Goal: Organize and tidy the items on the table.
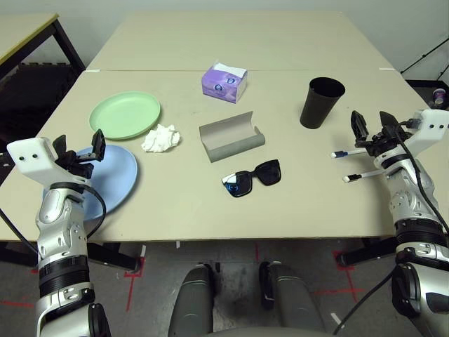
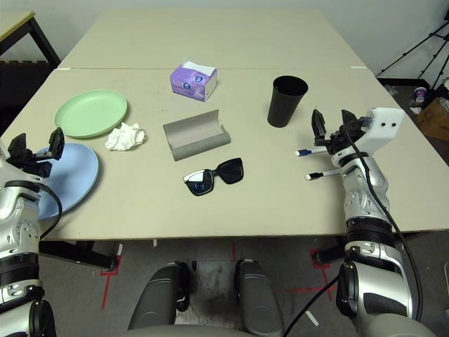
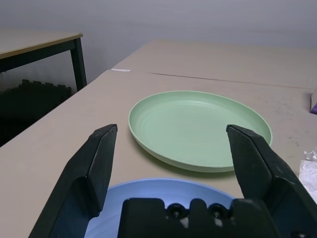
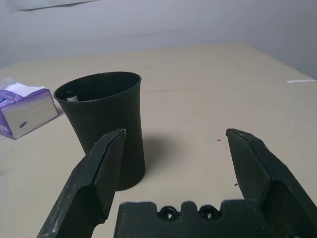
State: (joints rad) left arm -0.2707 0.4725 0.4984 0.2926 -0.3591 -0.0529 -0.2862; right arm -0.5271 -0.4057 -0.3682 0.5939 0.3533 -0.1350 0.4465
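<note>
On the beige table, a pale green plate lies at the left, with a light blue plate nearer me. My left gripper hovers open over the blue plate's left part, pointing at the green plate. A crumpled white tissue, a grey glasses case and black sunglasses lie mid-table. A black cup stands upright at the right. My right gripper is open and empty, just above two white pens, facing the cup.
A purple tissue box sits behind the case. A second beige tabletop adjoins at the back. A yellow-edged, black-framed table stands far left. Tripod legs and clutter are on the floor at the right.
</note>
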